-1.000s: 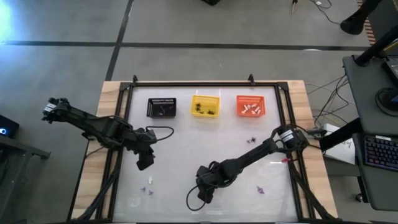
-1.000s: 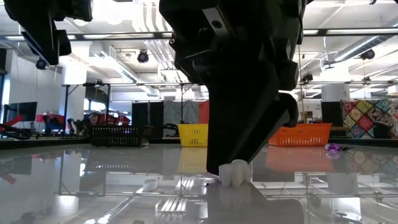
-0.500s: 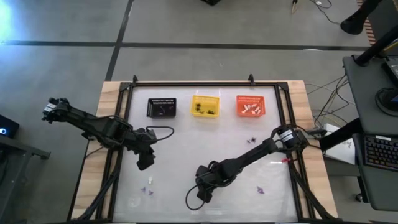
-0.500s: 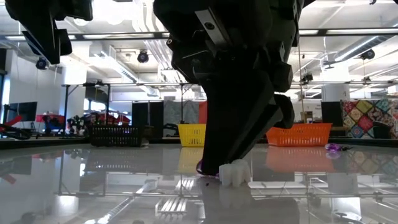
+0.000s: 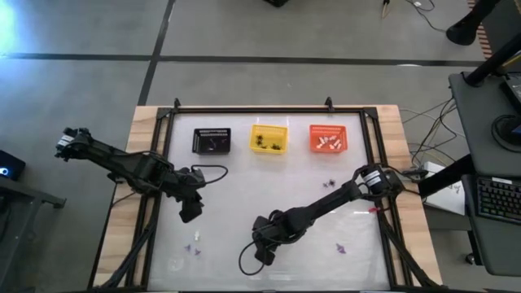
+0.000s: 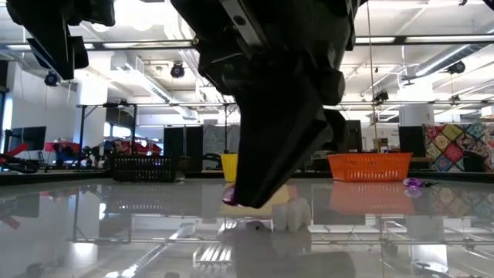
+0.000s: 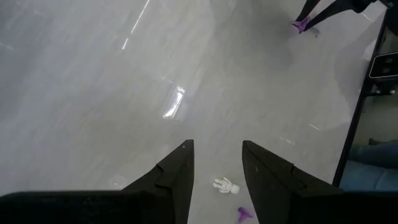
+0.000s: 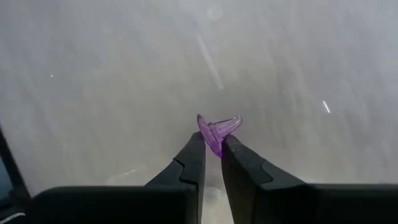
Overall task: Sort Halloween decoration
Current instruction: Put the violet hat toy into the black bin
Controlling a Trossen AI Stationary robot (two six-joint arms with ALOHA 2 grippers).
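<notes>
The right tool has pinched a purple trinket and lifted it.

From above, the right gripper covers whatever its fingertips pinch — nothing purple shows beneath it there. In the right wrist view only the upper part of the purple trinket stands clear; its lower end sits hidden between the two fingers. Level with the table, the dark arm leaves the white trinket just beside the fingertips in full view. What lies in the baskets is too small to tell — mere specks.
</notes>
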